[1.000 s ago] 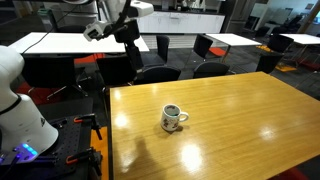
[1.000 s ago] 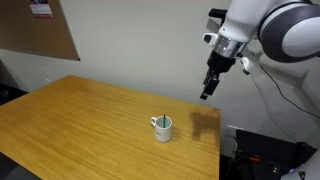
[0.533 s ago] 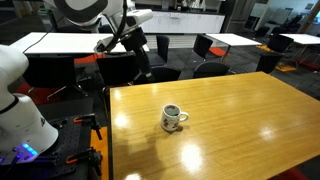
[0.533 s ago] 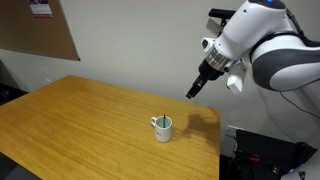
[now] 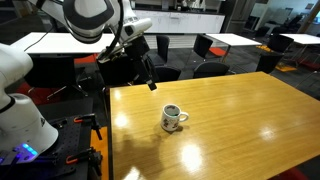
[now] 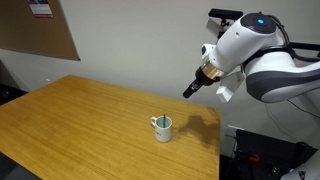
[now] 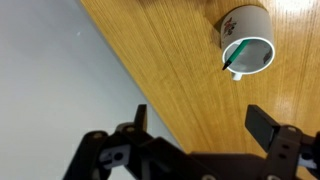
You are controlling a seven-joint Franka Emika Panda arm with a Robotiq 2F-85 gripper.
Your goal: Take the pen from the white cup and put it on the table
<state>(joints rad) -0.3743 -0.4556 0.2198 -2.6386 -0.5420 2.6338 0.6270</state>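
Observation:
The white cup (image 5: 174,118) stands upright on the honey-brown table (image 5: 230,130), handle to one side. It also shows in an exterior view (image 6: 162,127) and in the wrist view (image 7: 246,45). The dark pen (image 7: 237,56) leans inside the cup, its tip above the rim (image 6: 155,122). My gripper (image 5: 150,82) hangs in the air above the table's edge, well apart from the cup; it also shows in an exterior view (image 6: 187,90). In the wrist view its two fingers (image 7: 204,124) are spread wide with nothing between them.
Black chairs (image 5: 160,72) and white-topped tables (image 5: 60,42) stand behind the wooden table. A white robot base (image 5: 20,110) sits beside the table. A corkboard (image 6: 35,35) hangs on the wall. The table's edge (image 7: 130,75) runs diagonally through the wrist view.
My arm has swung downward and toward the table, bringing the gripper lower and closer to the cup. The cup and the pen have not moved.

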